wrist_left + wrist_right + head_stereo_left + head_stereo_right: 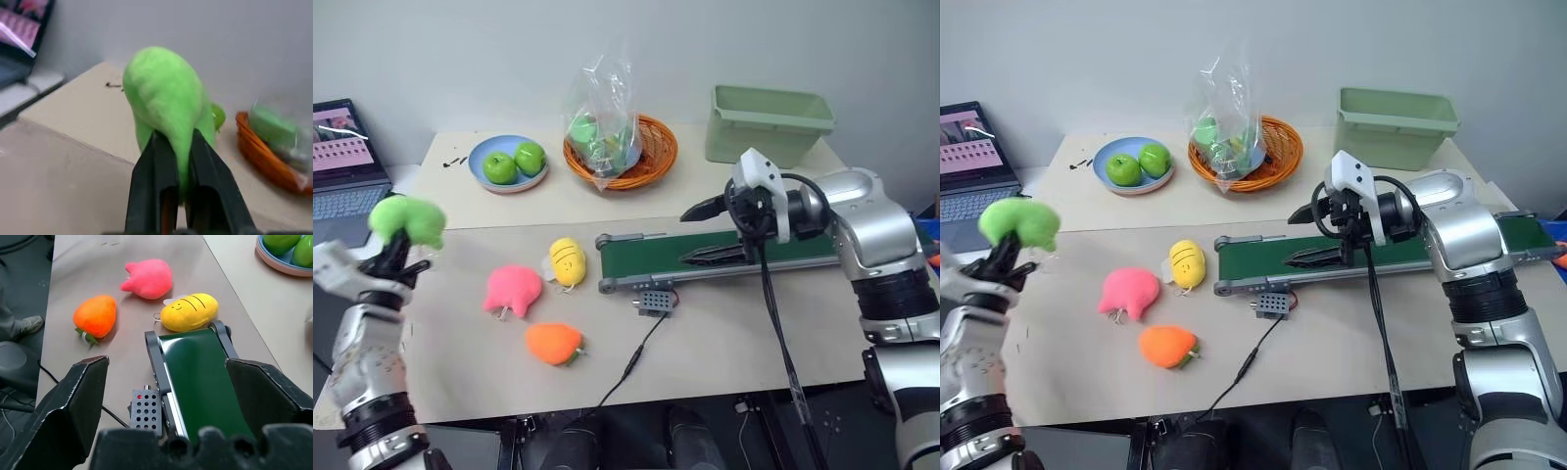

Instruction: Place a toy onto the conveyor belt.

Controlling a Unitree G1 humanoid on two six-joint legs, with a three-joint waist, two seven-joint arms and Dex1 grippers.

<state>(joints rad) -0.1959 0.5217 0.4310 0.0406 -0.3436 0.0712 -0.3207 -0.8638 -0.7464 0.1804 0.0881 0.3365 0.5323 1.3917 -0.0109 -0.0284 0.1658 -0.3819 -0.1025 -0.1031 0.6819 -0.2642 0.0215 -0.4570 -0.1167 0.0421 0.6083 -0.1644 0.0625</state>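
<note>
— Where's the toy right now?

— Up in the air at the far left of the bench. The left gripper has its jaws clamped on the lower part of it, and the green lump bulges out above the fingers. It's clear of the bench, well apart from the belt.

— And the right arm?

— The right gripper hangs over the left half of the belt, pointing across toward the other plush toys. Its jaws stand wide apart with nothing between them; one finger is above the belt, the other high over its dark green surface.

— What's lying around the belt?

— A yellow plush is just beside the belt's left end, close to touching the frame. Left of that is a pink plush, and nearer the front edge an orange plush. All three rest on the bench, near each other but apart. A small grey box with holes in it sits against the front of the belt frame, with a black cable running off toward the bench's front edge.

— Further back?

— A blue plate with two green apples, then an orange basket holding a clear bag of green things. A pale green bin stands at the right rear corner. A laptop is open off to the left, beyond the bench.
</note>
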